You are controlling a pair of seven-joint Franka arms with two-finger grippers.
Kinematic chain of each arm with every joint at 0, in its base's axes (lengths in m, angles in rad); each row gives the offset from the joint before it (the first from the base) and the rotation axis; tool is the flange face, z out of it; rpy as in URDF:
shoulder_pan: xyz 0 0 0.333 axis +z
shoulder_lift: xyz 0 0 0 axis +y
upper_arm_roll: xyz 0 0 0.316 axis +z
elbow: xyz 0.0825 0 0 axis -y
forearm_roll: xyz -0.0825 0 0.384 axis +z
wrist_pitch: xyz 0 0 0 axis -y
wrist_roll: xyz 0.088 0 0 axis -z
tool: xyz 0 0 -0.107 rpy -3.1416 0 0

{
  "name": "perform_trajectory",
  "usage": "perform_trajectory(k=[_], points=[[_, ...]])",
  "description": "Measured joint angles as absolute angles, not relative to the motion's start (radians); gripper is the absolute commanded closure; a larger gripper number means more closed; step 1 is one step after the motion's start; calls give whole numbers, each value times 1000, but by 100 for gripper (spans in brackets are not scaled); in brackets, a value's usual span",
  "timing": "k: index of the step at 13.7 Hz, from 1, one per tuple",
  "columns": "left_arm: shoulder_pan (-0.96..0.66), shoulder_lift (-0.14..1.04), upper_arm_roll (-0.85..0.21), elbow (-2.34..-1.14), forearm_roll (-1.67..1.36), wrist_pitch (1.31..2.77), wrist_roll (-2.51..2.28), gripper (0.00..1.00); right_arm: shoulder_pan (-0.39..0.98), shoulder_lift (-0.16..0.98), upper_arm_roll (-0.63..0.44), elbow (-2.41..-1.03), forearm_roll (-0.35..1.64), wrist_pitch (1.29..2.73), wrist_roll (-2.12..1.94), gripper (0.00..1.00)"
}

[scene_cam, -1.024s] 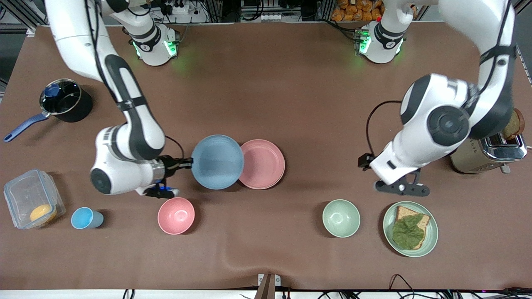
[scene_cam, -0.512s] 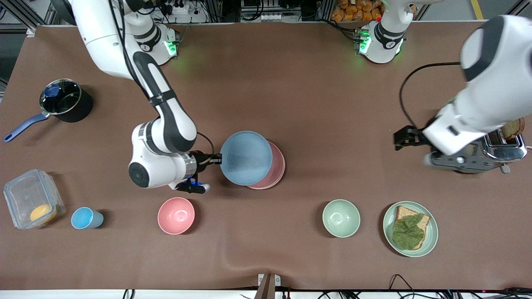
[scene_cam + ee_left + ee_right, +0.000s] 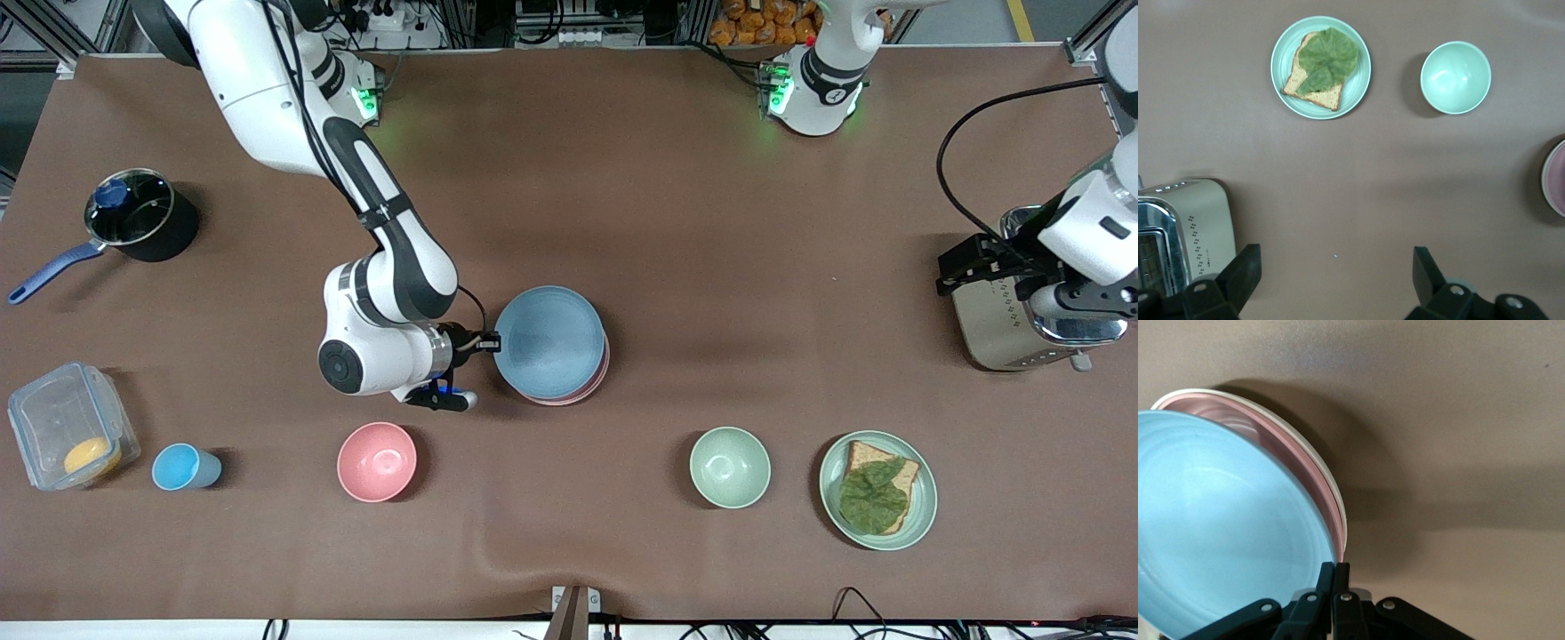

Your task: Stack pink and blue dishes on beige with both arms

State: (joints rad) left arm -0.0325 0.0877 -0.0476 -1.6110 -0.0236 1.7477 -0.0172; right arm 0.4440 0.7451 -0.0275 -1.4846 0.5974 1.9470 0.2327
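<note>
The light blue plate (image 3: 549,342) covers almost all of the pink plate (image 3: 597,384) at the table's middle. My right gripper (image 3: 492,341) is shut on the blue plate's rim at the end toward the right arm. In the right wrist view the blue plate (image 3: 1218,533) tilts over the pink plate (image 3: 1305,463), and the beige plate (image 3: 1335,495) shows only as a cream edge under the pink one, with the right gripper (image 3: 1341,570) pinching the blue rim. My left gripper (image 3: 965,265) hangs open beside the toaster; it (image 3: 1335,267) holds nothing over bare table.
A pink bowl (image 3: 377,460), blue cup (image 3: 184,468) and clear container (image 3: 71,425) lie nearer the camera toward the right arm's end. A pot (image 3: 133,213) stands farther back. A green bowl (image 3: 730,467), green sandwich plate (image 3: 878,489) and toaster (image 3: 1022,320) occupy the left arm's end.
The right gripper carried the blue plate sideways until it covers the pink plate. The left arm drew back from near the sandwich plate to beside the toaster.
</note>
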Motion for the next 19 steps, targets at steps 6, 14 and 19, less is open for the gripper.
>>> perform_trajectory(k=[6,14,19], points=[[-33,64,-32,-1664,-24,1776,0,0,445,747,-28,-1481,602,1948,248,0],[-35,64,-32,-1663,-24,1778,1,0,278,701,-78,-1366,523,1715,225,0],[-34,64,-31,-1664,-24,1778,1,0,72,568,-86,-1357,264,1609,146,0]])
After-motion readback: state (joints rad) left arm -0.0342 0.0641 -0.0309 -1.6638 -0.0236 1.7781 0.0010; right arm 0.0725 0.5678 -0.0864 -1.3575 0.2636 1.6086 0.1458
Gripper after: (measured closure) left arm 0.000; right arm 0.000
